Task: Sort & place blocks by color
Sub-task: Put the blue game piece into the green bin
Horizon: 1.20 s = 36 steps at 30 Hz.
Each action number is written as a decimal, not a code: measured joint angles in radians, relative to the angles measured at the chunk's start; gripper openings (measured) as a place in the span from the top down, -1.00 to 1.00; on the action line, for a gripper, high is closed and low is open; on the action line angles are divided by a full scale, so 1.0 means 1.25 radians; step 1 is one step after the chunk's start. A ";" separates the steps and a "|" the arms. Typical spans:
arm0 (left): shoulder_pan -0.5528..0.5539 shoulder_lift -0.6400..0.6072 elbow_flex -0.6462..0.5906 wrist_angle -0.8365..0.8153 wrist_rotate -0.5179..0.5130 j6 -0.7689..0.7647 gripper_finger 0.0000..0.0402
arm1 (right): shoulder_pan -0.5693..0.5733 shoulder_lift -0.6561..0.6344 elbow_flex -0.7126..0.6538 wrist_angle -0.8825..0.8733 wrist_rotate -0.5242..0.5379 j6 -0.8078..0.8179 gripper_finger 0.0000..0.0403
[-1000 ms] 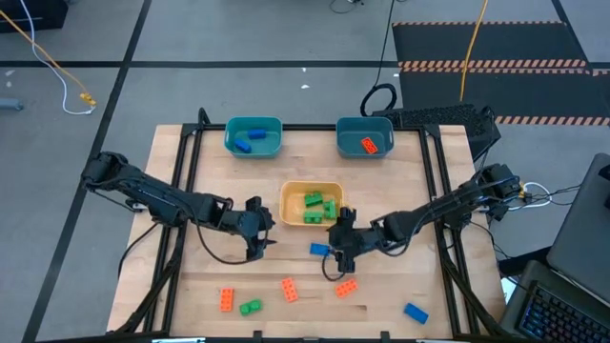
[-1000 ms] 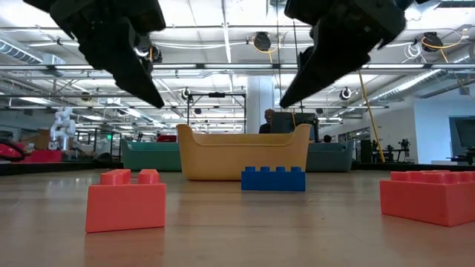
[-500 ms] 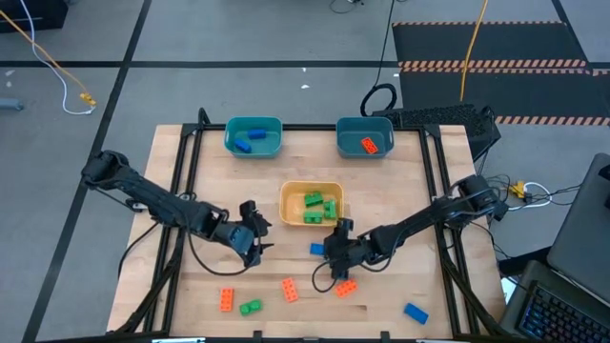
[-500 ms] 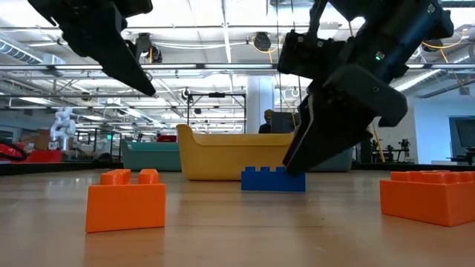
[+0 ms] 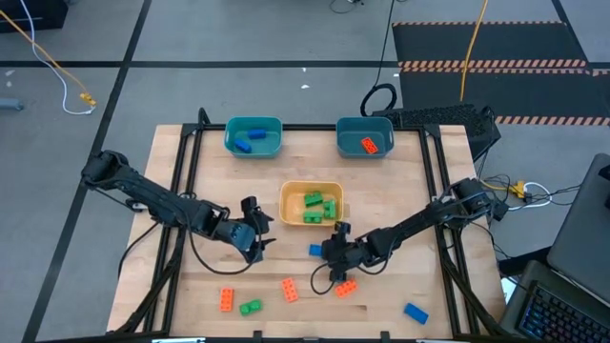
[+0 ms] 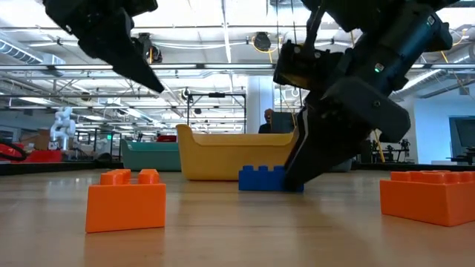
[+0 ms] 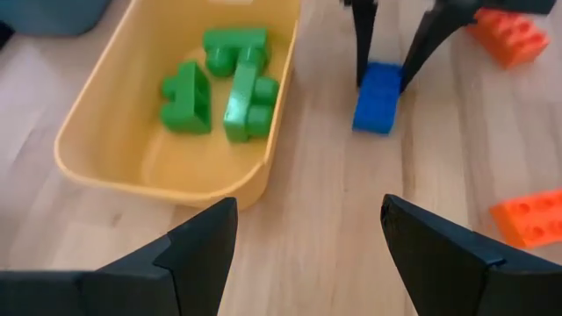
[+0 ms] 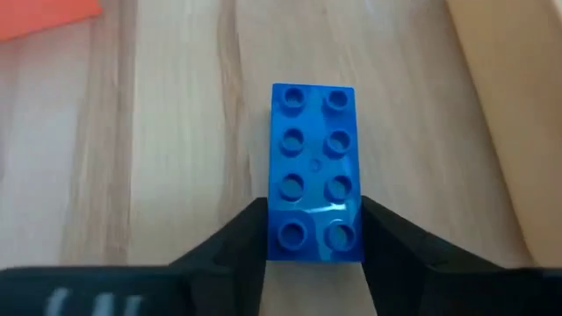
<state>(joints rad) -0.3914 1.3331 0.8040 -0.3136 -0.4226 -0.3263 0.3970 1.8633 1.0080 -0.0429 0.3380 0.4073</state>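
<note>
Right gripper [image 5: 324, 255] is reaching down to the table [image 5: 400, 191] near the middle, its fingers [image 8: 230, 246] pressing against both long sides of a blue block [image 8: 314, 171] that is lying flat on the wood just near of the yellow bin [image 5: 309, 203]; in the right wrist view the fingers are touching one end of the block, so the gripper is pinching it while it is sitting on the table. Left gripper [image 5: 255, 240] is hovering above the table to the left of the yellow bin, its fingers [image 7: 198, 250] standing spread with nothing between them. Going by size, the table is carrying three bins: the yellow bin at the centre, holding green blocks [image 5: 315, 208], a teal bin [image 5: 254, 136] at the far left, holding blue blocks [image 5: 248, 141], and a second teal bin [image 5: 365, 136] at the far right, holding one orange block [image 5: 370, 145]. Loose blocks are lying along the near edge: an orange one [image 5: 226, 300] and a green one [image 5: 250, 307] at the left, just beside each other, another orange one [image 5: 288, 290] right of them, an orange one [image 5: 345, 287] just near of the right gripper, and a blue one [image 5: 415, 312] at the near right.
</note>
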 joint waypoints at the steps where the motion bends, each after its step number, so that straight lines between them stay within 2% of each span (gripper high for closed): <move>1: -0.002 0.000 0.000 0.016 -0.002 0.006 -0.41 | 0.000 0.000 0.000 0.008 0.001 -0.012 0.35; 5: -0.016 0.002 0.000 0.098 -0.005 0.087 -0.41 | 0.009 -0.022 0.000 0.073 0.020 -0.073 0.35; 12: -0.022 0.003 0.000 0.244 -0.004 0.277 -0.41 | 0.018 -0.121 0.000 0.103 0.183 -0.223 0.35; 15: -0.008 0.003 0.000 0.295 -0.004 0.313 -0.41 | 0.002 -0.167 0.000 0.104 0.211 -0.271 0.35; 22: 0.043 0.003 0.000 0.323 0.023 0.320 -0.41 | -0.050 -0.196 0.000 0.143 0.166 -0.354 0.35; 30: 0.074 0.003 0.000 0.310 0.064 0.328 -0.41 | -0.077 -0.191 0.000 0.225 0.109 -0.405 0.35; 36: 0.085 0.019 0.000 0.310 0.064 0.338 -0.41 | -0.096 -0.191 0.000 0.253 0.082 -0.419 0.35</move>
<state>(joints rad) -0.2855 1.3564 0.8040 0.0733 -0.3424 0.0959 0.2775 1.6241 1.0080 0.2737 0.4404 -0.1161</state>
